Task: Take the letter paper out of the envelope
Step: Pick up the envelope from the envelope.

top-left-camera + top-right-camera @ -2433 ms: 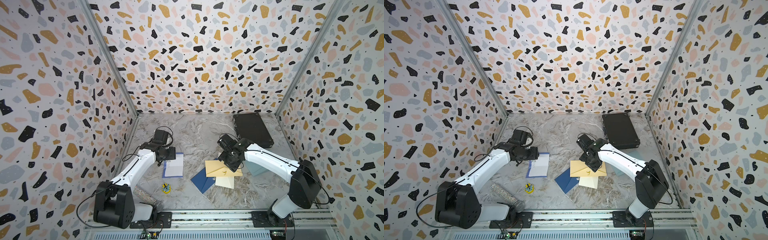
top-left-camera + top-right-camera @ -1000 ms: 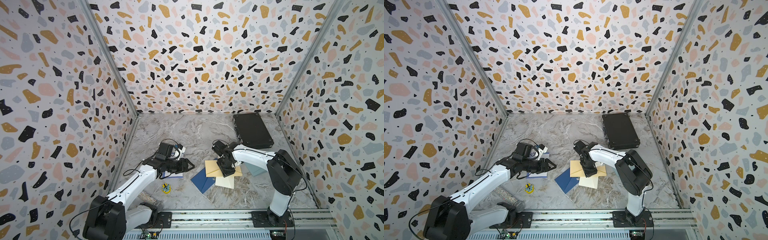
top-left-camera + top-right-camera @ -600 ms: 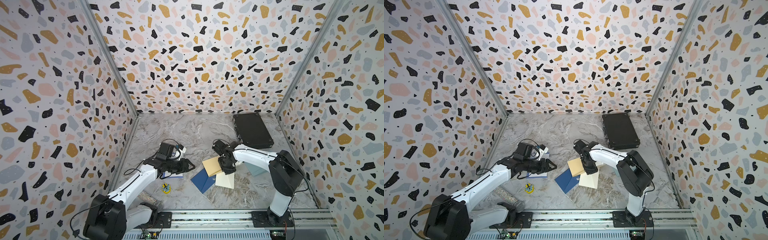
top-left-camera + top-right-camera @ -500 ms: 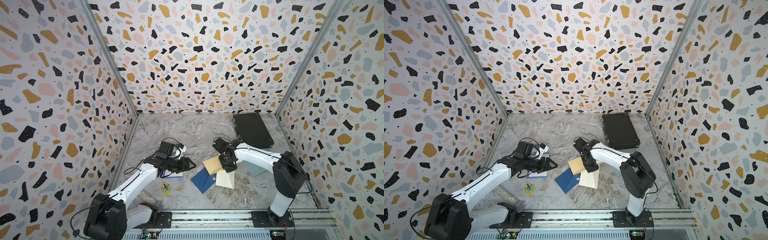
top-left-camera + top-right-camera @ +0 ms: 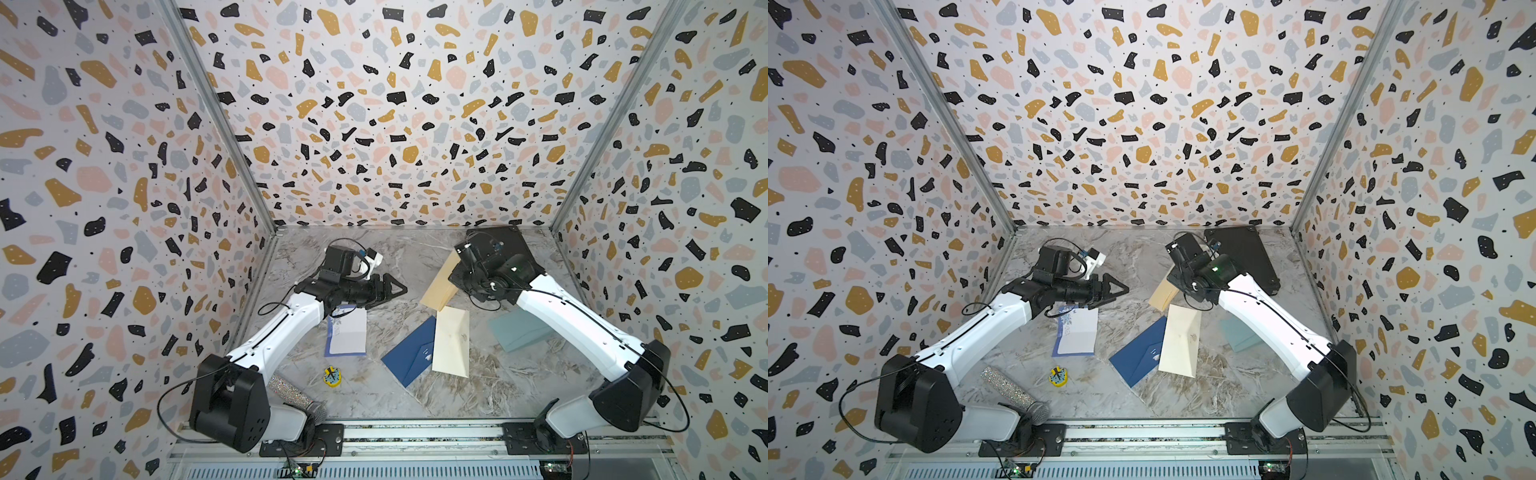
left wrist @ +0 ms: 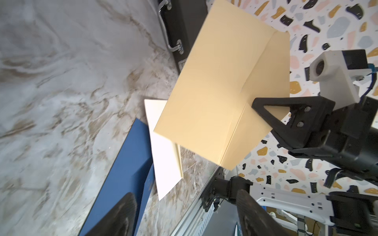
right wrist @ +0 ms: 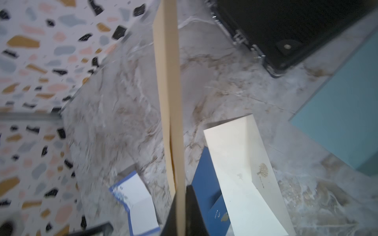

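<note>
**Tan envelope up off the marble, in the right arm's grip**

Terrazzo-print walls point(image 5: 374, 104) box in three sides of a grey marble-pattern tabletop point(image 5: 415, 253). Far left, by the front rail, a glittery silver microphone point(image 5: 291, 395) lies beside the left arm's base, and there's a small yellow trinket point(image 5: 332, 377) near it. A white sheet with a blue border point(image 5: 347, 334) lies flat under the left arm. The left gripper point(image 5: 392, 286) hovers above the table, jaws spread wide and empty, pointing at the tan envelope point(image 6: 214, 87).

In the centre, a cream envelope point(image 5: 451, 343) overlaps a navy envelope point(image 5: 411, 353). Above them the tan envelope hangs tilted in the air, pinched at one edge by the right gripper point(image 7: 181, 206). Can't tell whether there's paper inside.

Further right, a teal envelope point(image 5: 519, 330) lies partly under the right arm. A black case point(image 5: 503, 243) sits at the back.
</note>
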